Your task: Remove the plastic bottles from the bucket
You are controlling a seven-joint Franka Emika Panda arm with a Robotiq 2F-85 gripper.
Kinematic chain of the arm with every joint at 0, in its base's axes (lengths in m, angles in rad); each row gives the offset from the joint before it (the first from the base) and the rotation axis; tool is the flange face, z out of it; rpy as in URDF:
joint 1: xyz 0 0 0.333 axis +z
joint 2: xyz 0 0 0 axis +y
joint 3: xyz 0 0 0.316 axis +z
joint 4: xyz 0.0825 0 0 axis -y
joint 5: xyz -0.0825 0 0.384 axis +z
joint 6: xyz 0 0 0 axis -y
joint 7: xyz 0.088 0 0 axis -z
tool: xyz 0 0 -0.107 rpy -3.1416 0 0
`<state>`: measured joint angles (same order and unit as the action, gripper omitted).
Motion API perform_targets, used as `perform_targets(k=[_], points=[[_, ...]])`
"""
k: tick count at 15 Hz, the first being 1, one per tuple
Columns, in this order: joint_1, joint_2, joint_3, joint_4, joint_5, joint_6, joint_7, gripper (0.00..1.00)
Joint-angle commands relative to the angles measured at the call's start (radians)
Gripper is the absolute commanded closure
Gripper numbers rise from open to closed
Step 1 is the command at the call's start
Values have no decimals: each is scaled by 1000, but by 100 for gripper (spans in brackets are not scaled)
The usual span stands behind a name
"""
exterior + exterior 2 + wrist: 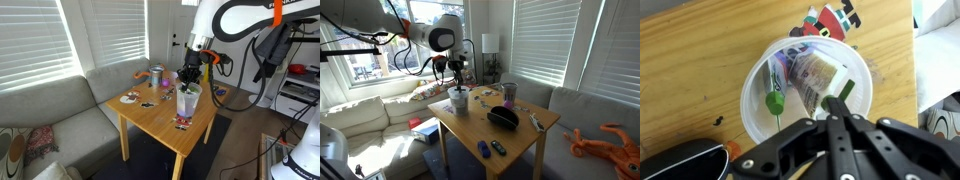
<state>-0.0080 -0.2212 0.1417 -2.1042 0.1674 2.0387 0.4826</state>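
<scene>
Wrist view looks straight down into the bucket (808,140), which stands upright on the wooden table (690,60) with its open mouth facing the camera. 2 bottles lean inside it. The bottle with the greenish-yellow label (818,78) has its long axis running slantwise from upper left to lower right of the picture, and its dark green cap points toward the near rim. The bottle with the purple label (780,68) lies against the left wall, its long axis closer to up-and-down in the picture. A small green round piece sits just below it.

The gripper (834,112) comes in from the bottom edge. Its 2 fingers are pressed together, tips at the near rim just beside the dark green cap. Whether they pinch anything cannot be told.

In both exterior views the bucket (188,101) (458,100) stands near the table edge on the arm's side, with the gripper (189,84) (458,86) directly above its mouth. A grey can (157,75) stands near the far corner.
</scene>
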Motion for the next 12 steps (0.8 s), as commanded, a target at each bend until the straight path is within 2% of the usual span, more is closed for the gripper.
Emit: perform_targets(k=[1, 11, 12], points=[[17, 26, -12, 19, 18, 13, 23, 100], [16, 8, -13, 28, 15, 6, 22, 100], [15, 9, -12, 28, 10, 14, 26, 74]])
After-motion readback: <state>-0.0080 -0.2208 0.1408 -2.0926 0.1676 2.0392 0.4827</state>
